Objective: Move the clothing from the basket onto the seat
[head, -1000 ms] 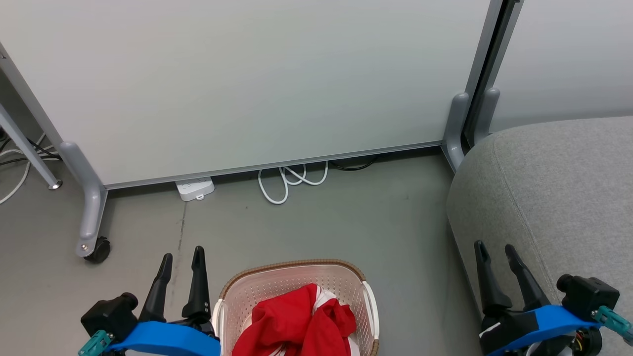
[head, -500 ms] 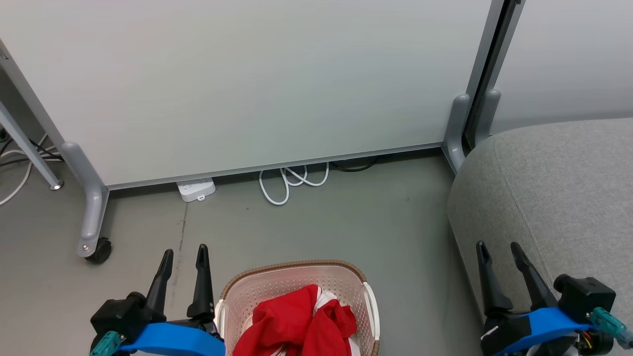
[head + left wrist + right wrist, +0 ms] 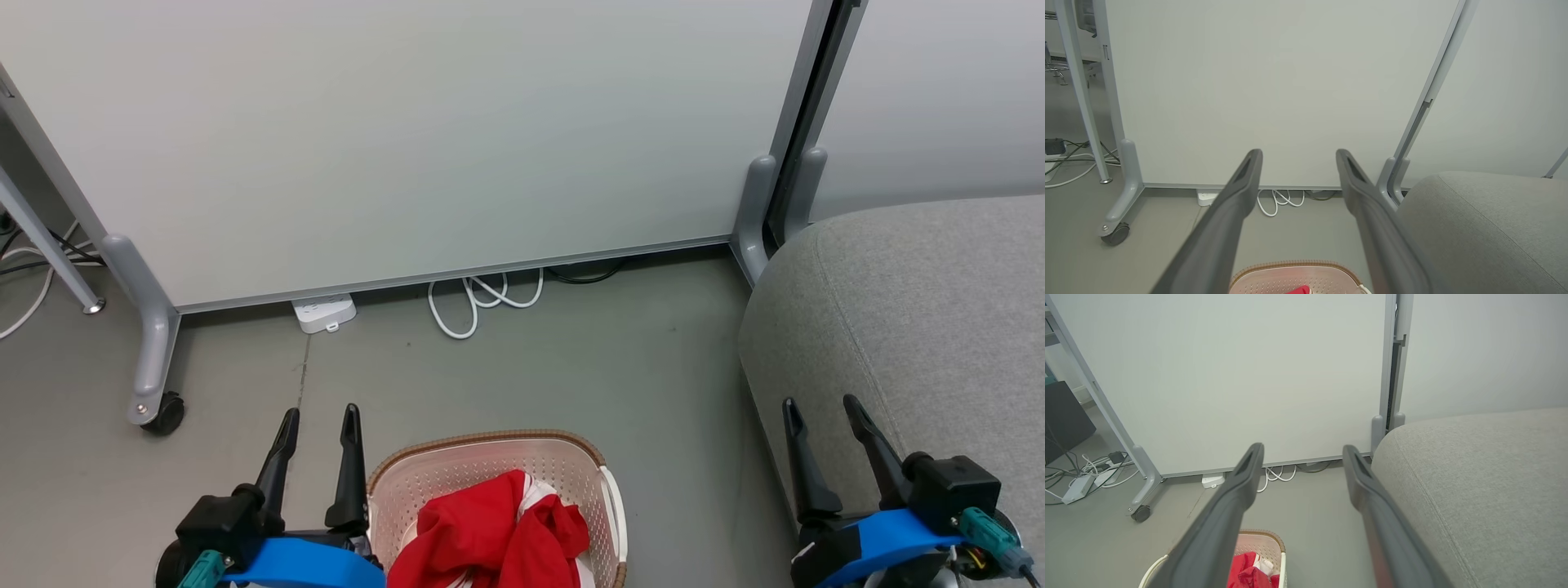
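The cream basket [image 3: 490, 447] with a brown rim stands on the floor at the bottom middle of the head view. Bright red clothing [image 3: 490, 531] with white trim is bunched inside it. My left gripper [image 3: 320, 419] is open just left of the basket's rim, with nothing between its fingers. At the lower right, my right gripper [image 3: 820, 407] is open beside the front corner of the grey seat [image 3: 922, 310]. The left wrist view catches the basket [image 3: 1294, 269] and the seat [image 3: 1478, 220] past my left gripper [image 3: 1298, 154]. The right wrist view looks between my right gripper [image 3: 1302, 450] fingers to the clothing [image 3: 1247, 569] and the seat [image 3: 1486, 473].
A pale wheeled partition [image 3: 408, 139] closes off the back, its caster foot [image 3: 155, 408] at the left. A white power strip [image 3: 322, 312] and a looped white cable [image 3: 478, 298] lie along its base. Bare grey floor [image 3: 571, 367] stretches between basket, partition and seat.
My left gripper has shifted right toward the basket's rim. My right gripper has turned slightly and stays beside the seat. The basket and clothing have not moved.
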